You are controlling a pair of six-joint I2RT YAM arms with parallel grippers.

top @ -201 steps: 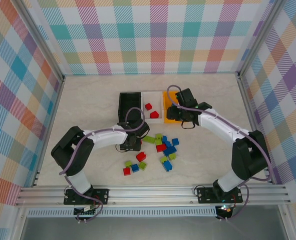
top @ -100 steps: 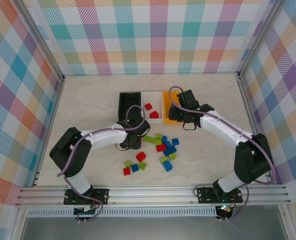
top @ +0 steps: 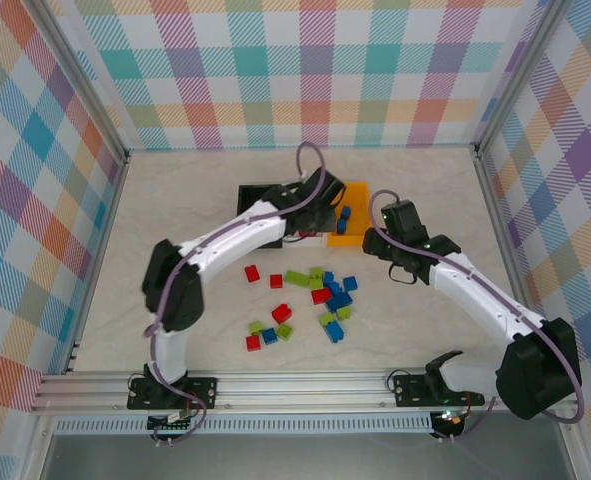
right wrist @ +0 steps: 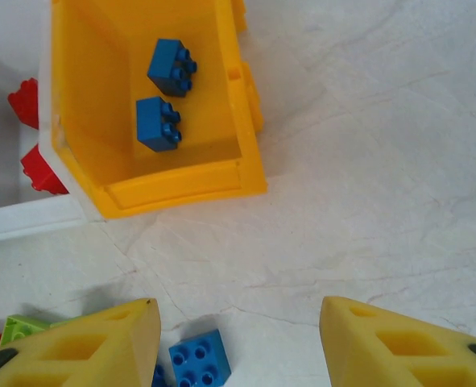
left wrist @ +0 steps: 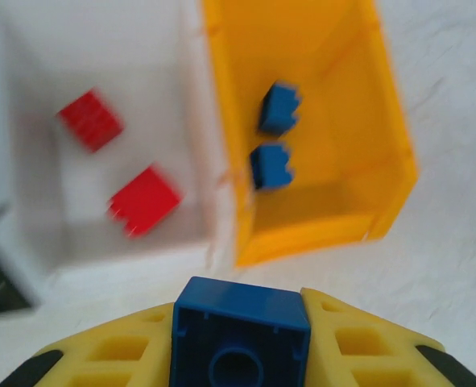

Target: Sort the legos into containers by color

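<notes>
My left gripper (top: 320,222) hangs over the near edge of the bins, shut on a blue lego (left wrist: 242,329) that sits between its yellow fingers. Just ahead of it stand the white bin (left wrist: 101,266) with two red legos (left wrist: 144,200) and the orange bin (top: 357,190) with two blue legos (left wrist: 270,165). My right gripper (top: 380,245) is open and empty, well above the table just near of the orange bin (right wrist: 181,189). A loose blue lego (right wrist: 200,359) lies by its left finger. The black bin (top: 250,192) stands left of the white one.
Loose red, blue and green legos (top: 325,295) lie scattered in the middle of the table, with two red ones (top: 251,272) off to the left. Metal frame rails and checked walls close the table in on all sides.
My left arm has swung up from the left of the pile to the bins, shutting on the blue lego. My right gripper has pulled back from the orange bin toward the near right.
</notes>
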